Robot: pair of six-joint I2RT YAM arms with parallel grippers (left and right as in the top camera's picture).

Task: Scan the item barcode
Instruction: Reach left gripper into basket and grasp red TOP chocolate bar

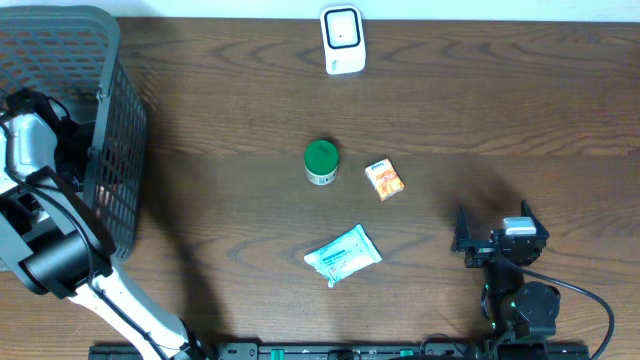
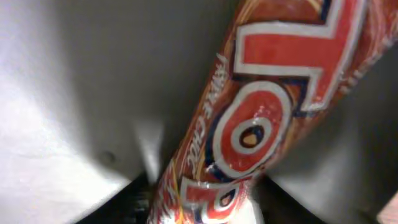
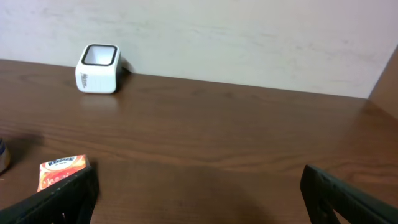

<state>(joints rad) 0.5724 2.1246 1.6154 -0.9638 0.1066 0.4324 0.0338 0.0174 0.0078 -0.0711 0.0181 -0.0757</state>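
Left gripper (image 2: 202,196): down in the basket (image 1: 110,130), close over the packet (image 2: 261,118); gripping or not, cannot tell.
Packet: glossy red wrapper, in the basket, well apart from the scanner (image 1: 342,40).
Risk: slick film may slip on lifting; barcode unseen, may face away.
Right gripper (image 3: 199,199): spread wide, empty.

The surface (image 1: 500,100) is dark brown with wavy wood grain. The scanner (image 1: 342,40) is white with a black-framed window. In front of the scanner, the can (image 1: 321,162) has a green lid and a pale printed side, the small box (image 1: 385,180) is orange with a white patch, and the tissue pack (image 1: 343,255) is pale teal and white. The basket (image 1: 110,130) is dark grey mesh. The packet (image 2: 261,112) is glossy red and orange, its red letters edged white and outlined dark blue. The right hand (image 1: 495,225) is black.
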